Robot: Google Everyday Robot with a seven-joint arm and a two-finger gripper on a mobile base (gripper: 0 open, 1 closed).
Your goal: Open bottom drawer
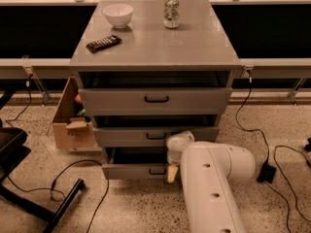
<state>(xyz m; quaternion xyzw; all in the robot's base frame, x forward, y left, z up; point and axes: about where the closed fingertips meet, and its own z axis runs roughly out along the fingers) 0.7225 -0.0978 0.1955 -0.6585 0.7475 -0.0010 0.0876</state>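
Note:
The bottom drawer (131,171) is the lowest of three grey fronts in the cabinet. It stands partly pulled out, with a dark gap above its front. Its small black bar handle (157,171) is just left of my gripper (170,173). The gripper hangs down from the white wrist (179,143) and sits against the right end of the drawer front. My thick white arm (211,183) comes in from the lower right and hides the drawer's right part.
The middle drawer (155,136) and the top drawer (155,100) also stand slightly out. On the cabinet top are a white bowl (118,14), a can (171,11) and a dark remote (103,43). A cardboard box (73,120) stands at the left. Cables and a chair base (29,188) lie on the floor.

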